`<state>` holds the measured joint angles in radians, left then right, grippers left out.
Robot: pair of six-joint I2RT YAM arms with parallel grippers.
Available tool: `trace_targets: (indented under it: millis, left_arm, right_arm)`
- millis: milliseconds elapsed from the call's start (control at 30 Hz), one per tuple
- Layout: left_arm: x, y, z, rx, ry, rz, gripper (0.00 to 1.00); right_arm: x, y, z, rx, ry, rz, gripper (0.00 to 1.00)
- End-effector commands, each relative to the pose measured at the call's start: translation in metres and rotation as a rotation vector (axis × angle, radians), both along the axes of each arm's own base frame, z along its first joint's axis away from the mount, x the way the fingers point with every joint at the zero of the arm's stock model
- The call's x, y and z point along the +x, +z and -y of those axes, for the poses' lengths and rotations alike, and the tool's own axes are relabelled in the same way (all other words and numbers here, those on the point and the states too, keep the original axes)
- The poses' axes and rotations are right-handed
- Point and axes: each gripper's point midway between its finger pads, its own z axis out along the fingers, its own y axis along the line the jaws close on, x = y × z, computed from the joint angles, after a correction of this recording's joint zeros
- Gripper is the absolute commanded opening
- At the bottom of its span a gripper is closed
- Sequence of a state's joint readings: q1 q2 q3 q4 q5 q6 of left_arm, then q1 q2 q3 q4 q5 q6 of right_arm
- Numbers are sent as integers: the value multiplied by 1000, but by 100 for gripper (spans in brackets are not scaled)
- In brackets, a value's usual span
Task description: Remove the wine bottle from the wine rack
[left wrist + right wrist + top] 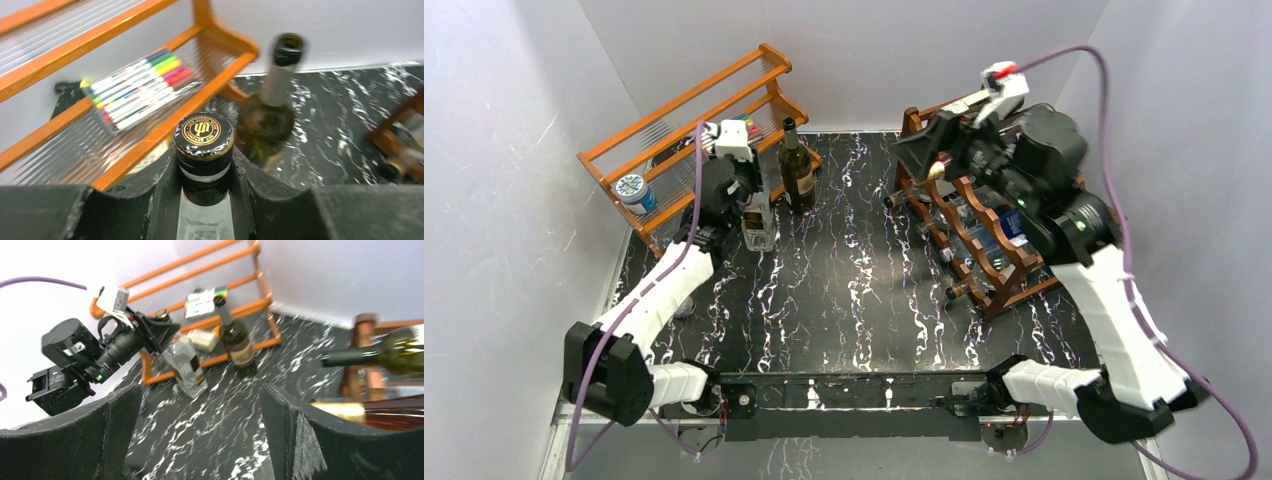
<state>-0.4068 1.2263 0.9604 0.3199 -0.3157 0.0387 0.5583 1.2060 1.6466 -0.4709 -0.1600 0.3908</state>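
The dark reddish-brown wine rack (984, 272) stands at the right of the table, with bottles lying in its tiers. One green wine bottle (395, 356) lies across its top rail, neck pointing left. My right gripper (924, 150) hovers open beside the rack's upper far end; in the right wrist view the gripper (200, 395) has only table between its fingers. My left gripper (749, 185) is shut on the neck of a clear black-capped bottle (204, 137) that stands upright at the left. A dark wine bottle (798, 165) stands upright next to it.
A lighter orange rack (684, 110) stands at the back left, holding a pack of coloured markers (137, 87) and a round tin (632, 190). White walls close in on both sides. A gold-capped bottle (340, 410) lies lower in the wine rack.
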Motion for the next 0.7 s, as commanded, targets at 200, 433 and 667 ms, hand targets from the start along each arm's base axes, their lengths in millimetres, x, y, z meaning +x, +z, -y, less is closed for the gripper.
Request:
trace_targets:
  millis: [200,433,667]
  left_arm:
    - [38,60,-12,-231,-10,221,0]
    - [54,48,-3,-174,-66,240,0]
    - [57,30,2,-86,-107,213,0]
  right_arm:
    - [-23,40,82,-74,-287,228,98]
    - [-29,41,89,-87,-301,234,98]
    - [-28,36,91,-97,-307,222,98]
